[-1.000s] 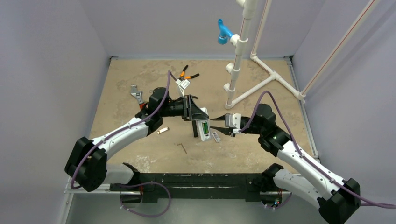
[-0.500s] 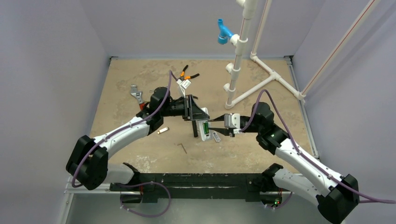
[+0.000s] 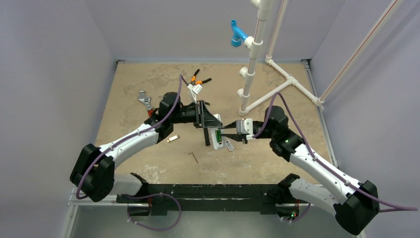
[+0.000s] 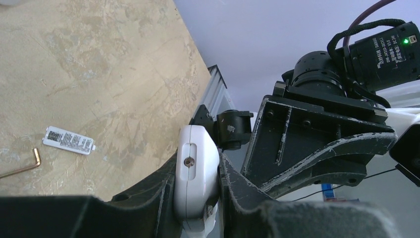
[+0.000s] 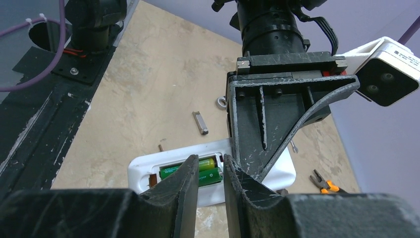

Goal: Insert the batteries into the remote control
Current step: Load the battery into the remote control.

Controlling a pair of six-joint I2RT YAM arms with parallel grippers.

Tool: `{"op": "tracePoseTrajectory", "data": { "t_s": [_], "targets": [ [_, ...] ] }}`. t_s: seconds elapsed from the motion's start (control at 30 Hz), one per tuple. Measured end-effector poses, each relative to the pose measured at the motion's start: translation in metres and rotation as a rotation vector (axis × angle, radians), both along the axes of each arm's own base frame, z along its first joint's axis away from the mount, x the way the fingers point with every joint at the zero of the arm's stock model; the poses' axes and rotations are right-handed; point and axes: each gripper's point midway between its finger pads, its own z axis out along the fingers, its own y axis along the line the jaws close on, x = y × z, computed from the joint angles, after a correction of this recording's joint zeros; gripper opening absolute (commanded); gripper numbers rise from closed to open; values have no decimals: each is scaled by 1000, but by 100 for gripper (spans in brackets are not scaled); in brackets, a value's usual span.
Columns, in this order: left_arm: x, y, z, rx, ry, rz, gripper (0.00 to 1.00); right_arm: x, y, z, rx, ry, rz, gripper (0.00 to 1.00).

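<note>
My left gripper (image 3: 210,130) is shut on the white remote control (image 3: 216,139) and holds it on edge well above the table. Its jaws clamp the remote's end in the left wrist view (image 4: 196,178). The back compartment is open and two green batteries (image 5: 171,171) lie side by side inside it; they also show in the top view (image 3: 217,135). My right gripper (image 3: 224,135) points its tips at that compartment. Its fingers (image 5: 183,193) stand almost together with a narrow gap, and nothing is between them.
A small white cover piece (image 3: 229,145) lies right beside the remote. A bent hex key (image 3: 194,156) and a silver clip-like piece (image 3: 172,138) lie nearer. Orange pliers (image 3: 200,78), a wrench (image 3: 144,99) and a white pipe frame (image 3: 252,64) stand at the back.
My right gripper has moved left up to the remote's open compartment, and its fingers have closed slightly. The left arm and the remote have stayed put.
</note>
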Motion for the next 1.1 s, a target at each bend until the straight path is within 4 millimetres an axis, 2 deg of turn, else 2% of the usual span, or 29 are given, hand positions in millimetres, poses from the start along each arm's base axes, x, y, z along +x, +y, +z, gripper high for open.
{"op": "tracePoseTrajectory", "data": {
  "t_s": [1.1],
  "targets": [
    [-2,1,-4,12,3,-9,0,-1,2,-11,-40,39,18,14]
  ]
}}
